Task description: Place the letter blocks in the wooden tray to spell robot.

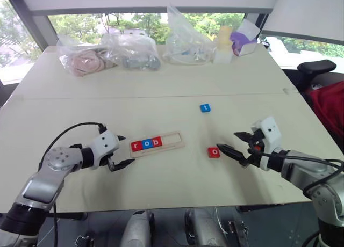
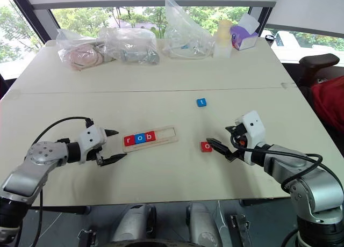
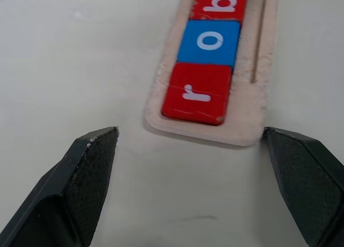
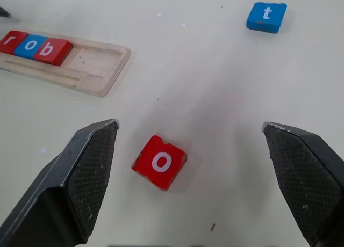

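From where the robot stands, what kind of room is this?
Probably an office or lab workspace: a wide pale table set against big windows with trees outside, a black office chair at the side, and clear plastic bags of supplies along the table's far edge.

Wooden tray (image 3: 244, 126) showing pale raw wood, matt, its edge a little rough and fuzzy. Red r tile (image 3: 198, 94) beside that edge looking painted, faintly glossy, with fine scuffs. Red o tile (image 4: 159, 162), lying well apart from the tray, showing a smooth satin face. Fingers (image 4: 80, 177) looking like black matt rubber with a fine cross-hatched texture. Table (image 1: 161, 91) appearing smooth, cream, matt. Bags (image 1: 134, 48) far behind the tray looking like clear, crinkled, shiny plastic.
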Controlling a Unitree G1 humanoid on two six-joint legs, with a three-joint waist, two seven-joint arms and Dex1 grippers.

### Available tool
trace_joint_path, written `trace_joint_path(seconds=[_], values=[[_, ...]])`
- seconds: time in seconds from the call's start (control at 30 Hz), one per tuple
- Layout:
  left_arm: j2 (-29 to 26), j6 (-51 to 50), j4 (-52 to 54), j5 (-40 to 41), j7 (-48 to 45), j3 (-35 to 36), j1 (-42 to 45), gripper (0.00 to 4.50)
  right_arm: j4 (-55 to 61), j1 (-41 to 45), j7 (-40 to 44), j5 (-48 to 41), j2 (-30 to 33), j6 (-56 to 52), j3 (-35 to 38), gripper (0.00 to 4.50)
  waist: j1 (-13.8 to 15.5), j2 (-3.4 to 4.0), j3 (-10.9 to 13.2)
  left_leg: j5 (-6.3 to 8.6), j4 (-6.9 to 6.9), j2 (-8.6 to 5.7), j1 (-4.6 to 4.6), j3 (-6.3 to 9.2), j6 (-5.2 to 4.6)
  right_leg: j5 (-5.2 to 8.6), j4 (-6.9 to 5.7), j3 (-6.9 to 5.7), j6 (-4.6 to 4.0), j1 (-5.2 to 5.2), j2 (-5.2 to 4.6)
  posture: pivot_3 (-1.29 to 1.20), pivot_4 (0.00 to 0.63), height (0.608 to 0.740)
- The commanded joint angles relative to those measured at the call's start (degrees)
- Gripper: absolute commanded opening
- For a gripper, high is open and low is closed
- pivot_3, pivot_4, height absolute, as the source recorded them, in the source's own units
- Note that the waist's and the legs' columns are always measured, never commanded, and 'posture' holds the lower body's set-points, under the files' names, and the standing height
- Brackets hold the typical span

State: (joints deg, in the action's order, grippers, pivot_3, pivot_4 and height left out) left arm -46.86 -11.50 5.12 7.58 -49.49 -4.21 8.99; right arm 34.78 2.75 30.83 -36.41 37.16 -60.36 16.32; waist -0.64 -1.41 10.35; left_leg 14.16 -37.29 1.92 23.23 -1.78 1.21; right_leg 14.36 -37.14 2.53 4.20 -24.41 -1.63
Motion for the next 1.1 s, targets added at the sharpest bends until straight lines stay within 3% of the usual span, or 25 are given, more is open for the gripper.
trace_joint_path(seconds=[0.03,0.13,0.27,0.4,0.5,0.8,1.1], values=[[-0.6,2.7,-8.2,-7.1,5.0,-0.1,2.8,4.50,1.4,-0.8,1.1,-1.1,1.3,1.6,1.2,4.44,-0.1,0.02,-0.1,0.00,0.00,-0.01,-0.04,0.00,0.00,-0.01,-0.01,0.00,-0.02,0.01,0.03,0.00,0.150,0.735],[-0.9,3.6,-8.2,-4.7,3.1,1.7,3.5,4.50,0.6,-2.1,3.3,-1.5,2.5,3.2,1.9,4.44,-0.5,0.07,-0.1,0.00,0.03,0.03,-0.15,0.00,0.00,-0.04,-0.03,0.02,-0.04,0.04,0.06,0.00,0.150,0.735],[-1.6,-1.3,0.1,7.5,-6.2,6.1,-0.2,4.50,-1.3,-4.9,9.0,-1.6,5.2,7.7,2.8,4.44,-0.7,0.05,-0.1,0.00,0.12,0.15,-0.10,-0.02,0.00,-0.03,-0.02,0.01,-0.03,-0.04,0.09,0.00,0.150,0.735],[-10.0,-17.2,14.1,20.8,-16.3,9.7,-8.1,4.50,-8.2,-9.2,18.9,6.9,11.1,22.8,-1.0,4.44,-0.5,-0.10,-0.1,0.03,0.13,0.17,0.12,-0.02,-0.03,0.04,0.05,0.01,0.06,-0.19,0.06,0.00,0.150,0.735],[-14.0,-22.8,17.9,25.0,-18.1,11.9,-8.4,4.50,-14.7,-5.7,23.9,9.6,12.3,31.4,-3.4,4.44,-0.3,-0.09,-0.1,0.03,0.04,0.13,0.10,-0.02,-0.04,0.06,0.05,0.01,0.08,-0.15,-0.01,0.00,0.150,0.735],[-17.4,-28.8,16.7,29.8,-19.6,15.8,-1.8,4.50,-33.5,8.3,39.0,17.9,12.8,48.6,-16.6,4.44,-0.6,-0.08,0.0,0.04,0.02,0.01,0.02,-0.15,-0.06,0.03,0.04,0.01,0.04,-0.11,0.08,0.00,0.150,0.735],[-14.8,-30.1,20.5,31.0,-17.2,14.5,-1.4,4.50,-50.4,18.6,41.7,26.0,6.5,61.0,-24.5,4.44,-0.4,-0.08,0.0,0.07,0.02,0.00,0.08,-0.28,-0.11,0.10,-0.03,0.03,0.14,-0.16,0.10,0.00,0.150,0.735]])
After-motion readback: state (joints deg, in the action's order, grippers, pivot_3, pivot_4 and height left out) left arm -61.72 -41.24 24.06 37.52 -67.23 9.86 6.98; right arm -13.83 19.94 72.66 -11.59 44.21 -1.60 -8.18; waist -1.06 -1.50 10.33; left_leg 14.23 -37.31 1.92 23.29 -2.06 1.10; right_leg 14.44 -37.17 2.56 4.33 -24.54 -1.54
